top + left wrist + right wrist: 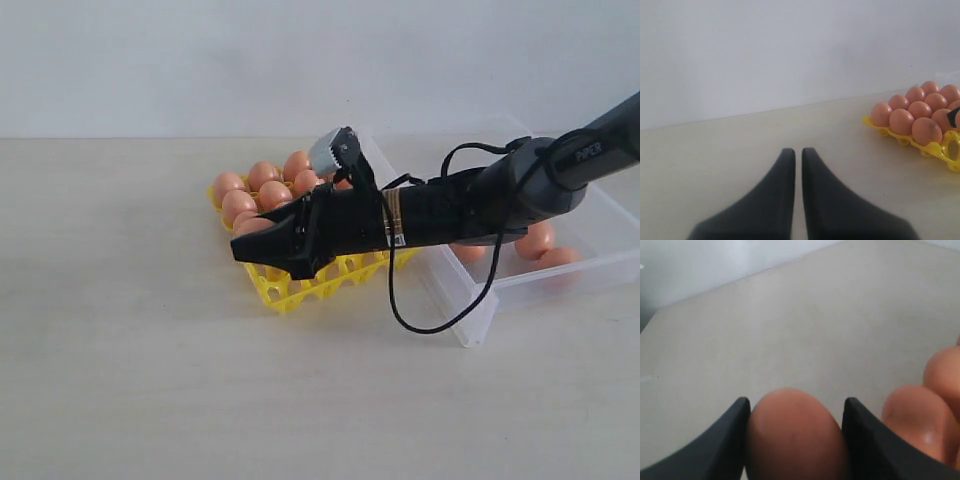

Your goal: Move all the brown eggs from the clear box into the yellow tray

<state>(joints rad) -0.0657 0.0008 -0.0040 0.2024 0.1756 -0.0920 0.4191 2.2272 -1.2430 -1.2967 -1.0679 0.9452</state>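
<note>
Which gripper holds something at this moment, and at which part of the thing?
The right gripper holds one brown egg, a finger pressed on each of its two opposite sides. The left gripper is shut and empty.

Right gripper [796, 407] grips one brown egg [795, 440], black jaws pressed against both its sides. Two more eggs [915, 417] sit just beside the held egg, past one jaw. Beige table [805, 325] beyond it.
</note>
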